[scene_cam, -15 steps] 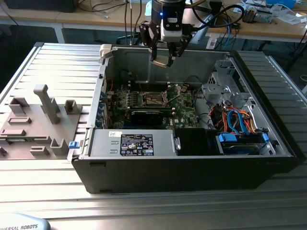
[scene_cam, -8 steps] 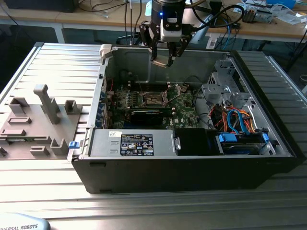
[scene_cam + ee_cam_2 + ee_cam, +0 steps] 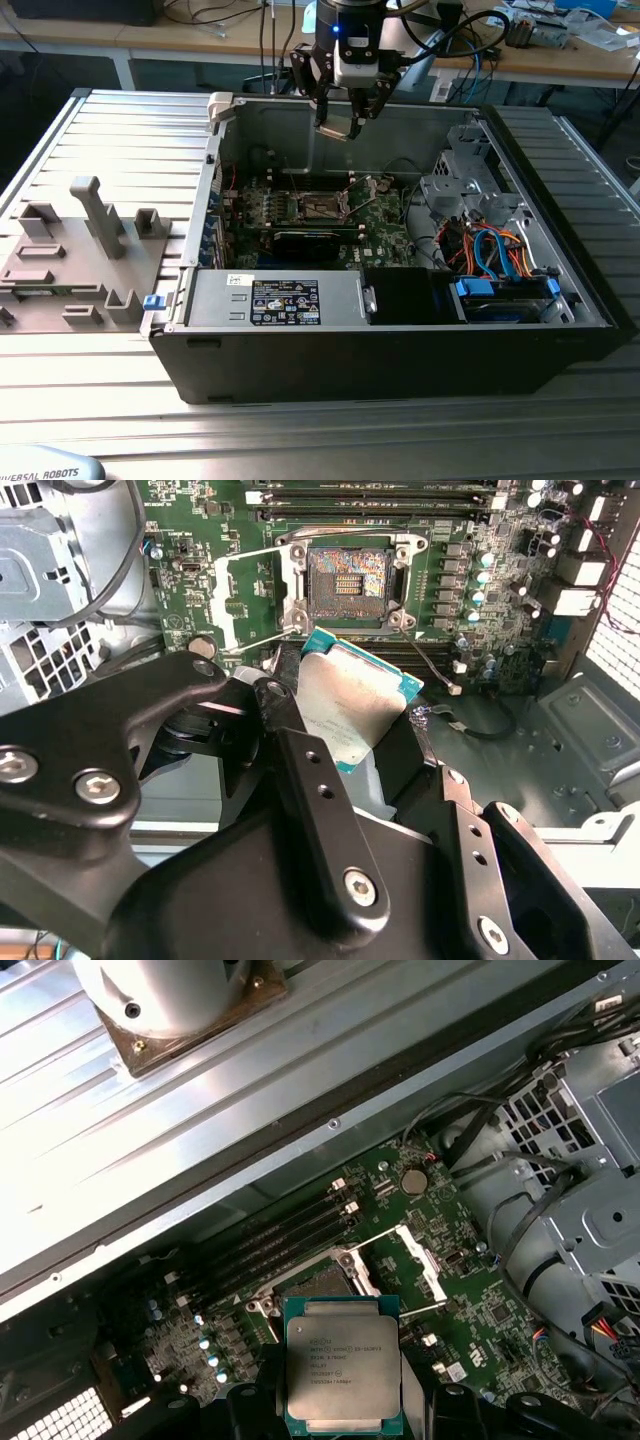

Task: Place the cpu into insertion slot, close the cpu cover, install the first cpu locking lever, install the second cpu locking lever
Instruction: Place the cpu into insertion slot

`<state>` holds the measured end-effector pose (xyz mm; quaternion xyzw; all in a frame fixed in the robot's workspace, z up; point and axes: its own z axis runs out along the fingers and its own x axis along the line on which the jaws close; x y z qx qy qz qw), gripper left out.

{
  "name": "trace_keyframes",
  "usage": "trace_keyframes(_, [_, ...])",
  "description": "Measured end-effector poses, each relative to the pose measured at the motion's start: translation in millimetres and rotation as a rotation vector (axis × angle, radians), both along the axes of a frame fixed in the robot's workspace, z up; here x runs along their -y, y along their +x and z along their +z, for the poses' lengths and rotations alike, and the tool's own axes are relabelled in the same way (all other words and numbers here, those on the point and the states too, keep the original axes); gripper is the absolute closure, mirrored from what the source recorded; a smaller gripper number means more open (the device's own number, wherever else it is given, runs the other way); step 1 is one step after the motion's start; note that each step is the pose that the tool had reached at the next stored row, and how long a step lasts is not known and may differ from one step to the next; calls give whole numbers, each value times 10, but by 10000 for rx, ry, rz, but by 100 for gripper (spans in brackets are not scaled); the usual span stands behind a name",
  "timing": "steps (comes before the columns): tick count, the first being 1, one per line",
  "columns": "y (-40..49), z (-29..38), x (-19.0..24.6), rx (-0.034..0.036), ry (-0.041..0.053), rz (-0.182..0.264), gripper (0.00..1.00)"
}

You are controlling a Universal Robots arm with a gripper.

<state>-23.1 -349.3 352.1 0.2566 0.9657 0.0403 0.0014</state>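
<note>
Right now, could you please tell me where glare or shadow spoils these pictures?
In the exterior view the motherboard lies in shadow inside the case; in the first wrist view the ribbed table glares while the cpu is evenly lit; in the second wrist view its metal top shows a soft sheen.

pincer grips cpu | socket exposed | cpu cover open

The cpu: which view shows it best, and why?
First wrist view: the cpu faces the camera, top almost whole. Second wrist view shows it tilted, partly behind the gripper; exterior view, a small speck.
</note>
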Motion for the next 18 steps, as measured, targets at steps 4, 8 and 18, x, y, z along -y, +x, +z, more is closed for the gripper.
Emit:
trace_keyframes(4, [0, 0, 0, 0, 0, -37, 46])
trace_keyframes(8, [0, 0, 0, 0, 0, -79, 46])
trace_keyframes(18, [0, 0, 0, 0, 0, -165, 46])
